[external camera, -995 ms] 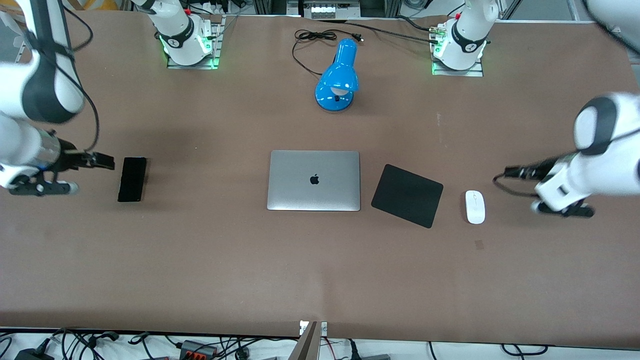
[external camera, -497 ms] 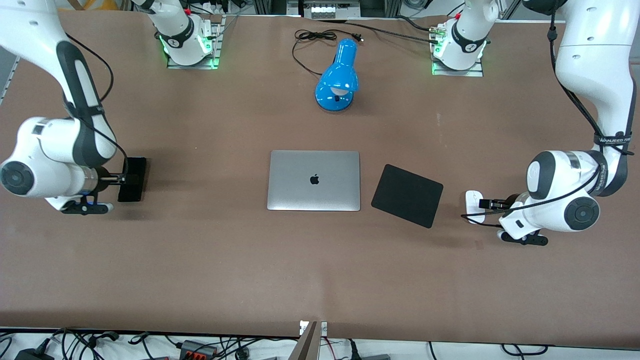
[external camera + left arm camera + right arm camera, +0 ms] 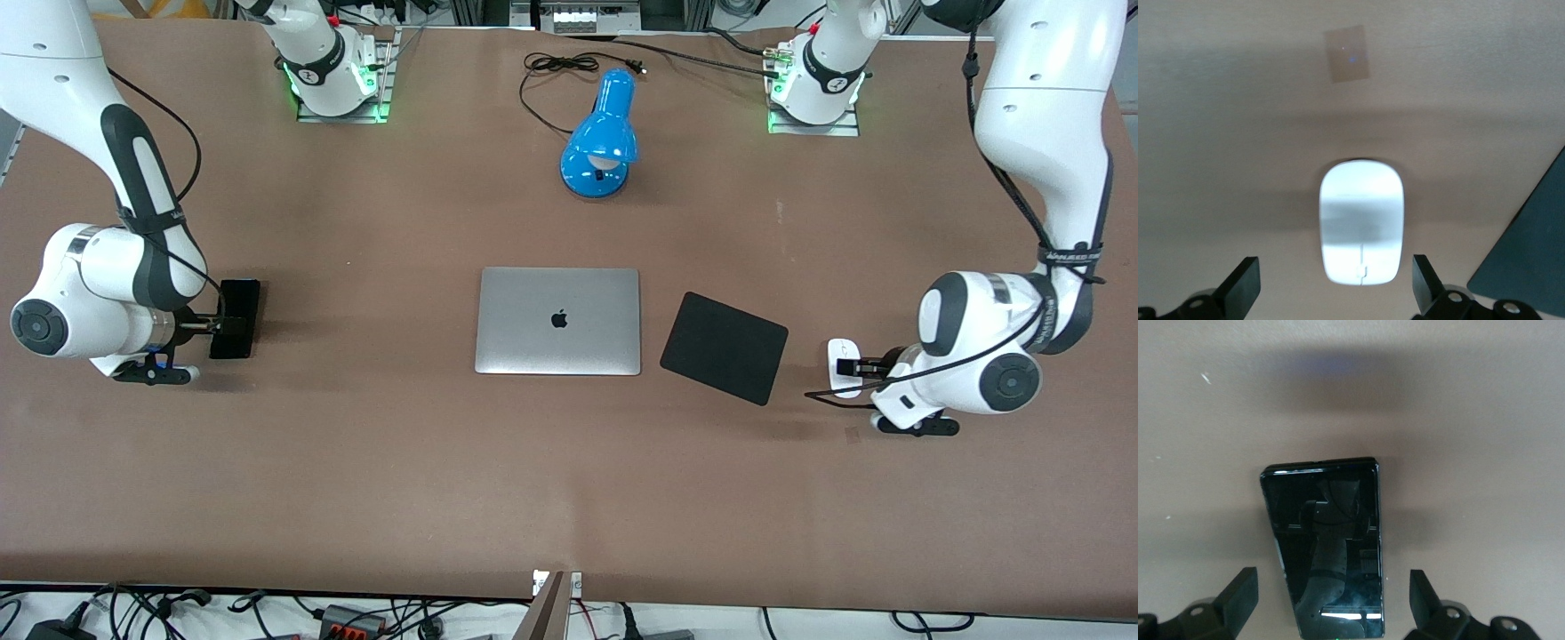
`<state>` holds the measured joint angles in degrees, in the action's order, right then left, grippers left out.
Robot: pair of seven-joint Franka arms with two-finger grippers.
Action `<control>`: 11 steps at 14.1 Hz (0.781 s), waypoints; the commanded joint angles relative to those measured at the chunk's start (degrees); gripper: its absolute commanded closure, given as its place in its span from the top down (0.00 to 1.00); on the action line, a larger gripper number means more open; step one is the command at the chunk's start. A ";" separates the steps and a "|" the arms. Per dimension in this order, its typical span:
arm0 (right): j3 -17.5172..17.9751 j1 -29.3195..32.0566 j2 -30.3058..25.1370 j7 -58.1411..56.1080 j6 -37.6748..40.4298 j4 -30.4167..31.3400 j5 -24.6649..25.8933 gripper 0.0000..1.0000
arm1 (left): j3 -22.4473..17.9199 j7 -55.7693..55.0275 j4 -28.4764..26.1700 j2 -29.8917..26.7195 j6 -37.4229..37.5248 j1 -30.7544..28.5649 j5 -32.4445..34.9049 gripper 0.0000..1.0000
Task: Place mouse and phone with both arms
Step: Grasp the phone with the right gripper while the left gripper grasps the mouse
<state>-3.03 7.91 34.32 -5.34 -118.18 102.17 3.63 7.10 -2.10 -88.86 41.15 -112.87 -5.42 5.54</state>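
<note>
The white mouse [image 3: 837,354] lies on the table beside the black mouse pad, toward the left arm's end. My left gripper [image 3: 852,366] is low over it and open. In the left wrist view the mouse [image 3: 1361,230] lies between the two spread fingers [image 3: 1245,285], untouched, with the gripper [image 3: 1335,293] at its end. The black phone [image 3: 240,304] lies flat toward the right arm's end. My right gripper [image 3: 220,325] is low over it and open. In the right wrist view the phone [image 3: 1328,540] lies between the spread fingers [image 3: 1423,597] of the gripper [image 3: 1331,603], with a gap on each side.
A closed silver laptop [image 3: 558,320] lies mid-table, with the black square mouse pad [image 3: 725,347] beside it; the pad's corner shows in the left wrist view [image 3: 1531,260]. A blue desk lamp [image 3: 603,138] and its black cable [image 3: 560,67] are near the arms' bases.
Both arms have swung in from the table's ends and come down. The right gripper now stands over the phone and the left over the mouse. Phone and mouse have not moved.
</note>
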 commanded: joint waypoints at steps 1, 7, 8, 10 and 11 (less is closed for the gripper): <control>0.65 1.32 0.83 -0.47 -1.09 0.75 0.15 1.00 | 0.20 -1.07 1.23 1.73 -0.33 0.32 1.23 1.00; 1.18 1.23 2.24 -0.12 -3.73 0.67 -0.12 1.00 | 0.20 -1.07 1.67 3.05 -0.77 0.94 1.85 1.00; 1.18 1.14 2.33 0.06 -3.73 0.49 -0.55 1.00 | 0.11 -1.07 1.67 3.14 -0.77 1.72 1.76 1.00; 1.18 1.06 2.42 -0.20 -3.73 0.31 -2.83 1.00 | 0.11 -1.07 1.67 3.93 -0.77 1.82 1.85 1.00; 1.18 0.97 2.42 -0.20 -3.90 0.40 -2.93 1.00 | 0.11 -0.98 1.67 4.02 -0.86 1.64 1.85 1.00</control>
<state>-2.49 8.32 36.95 -5.27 -121.26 102.24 1.99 7.14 -2.27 -88.81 43.77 -113.75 -3.86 5.78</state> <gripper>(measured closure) 0.000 0.000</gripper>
